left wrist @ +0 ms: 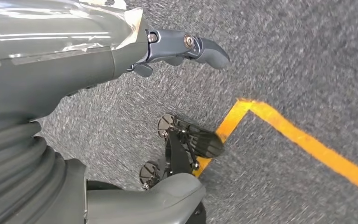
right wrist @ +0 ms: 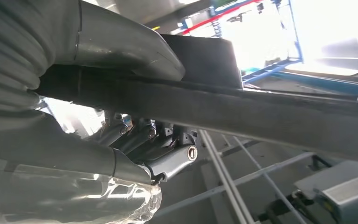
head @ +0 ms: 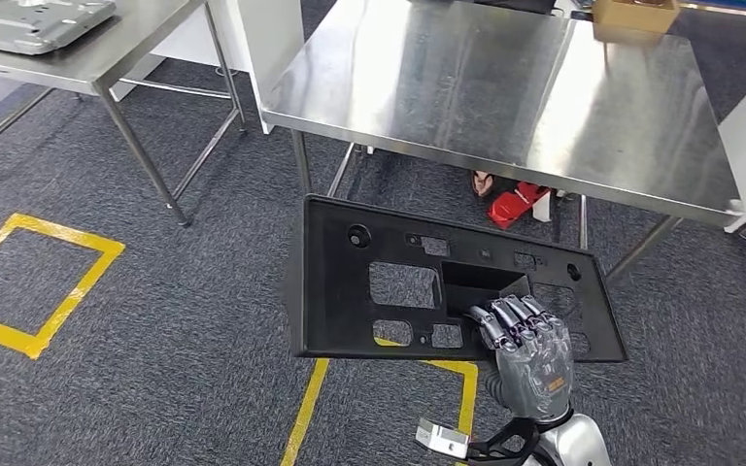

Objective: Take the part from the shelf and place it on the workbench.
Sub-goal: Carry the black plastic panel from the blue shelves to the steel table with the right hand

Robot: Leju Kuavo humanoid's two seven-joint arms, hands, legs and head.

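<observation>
A large flat black plastic part [head: 350, 282] with several cut-outs is carried tilted up in front of me, just short of the steel workbench [head: 505, 87]. My right hand [head: 529, 345] grips its near edge, fingers hooked into a rectangular opening. In the right wrist view the thumb [right wrist: 121, 46] lies on one face of the part's edge [right wrist: 261, 114] and the fingers [right wrist: 135, 135] wrap the other face. My left hand [left wrist: 186, 46] hangs over the carpet, holding nothing, fingers loosely extended.
A second steel table [head: 78, 58] with a grey metal panel [head: 29, 19] stands at the left. A cardboard box [head: 634, 15] sits at the workbench's far right corner. Red objects [head: 517, 204] lie under the bench. Yellow tape squares [head: 34, 282] mark the grey carpet.
</observation>
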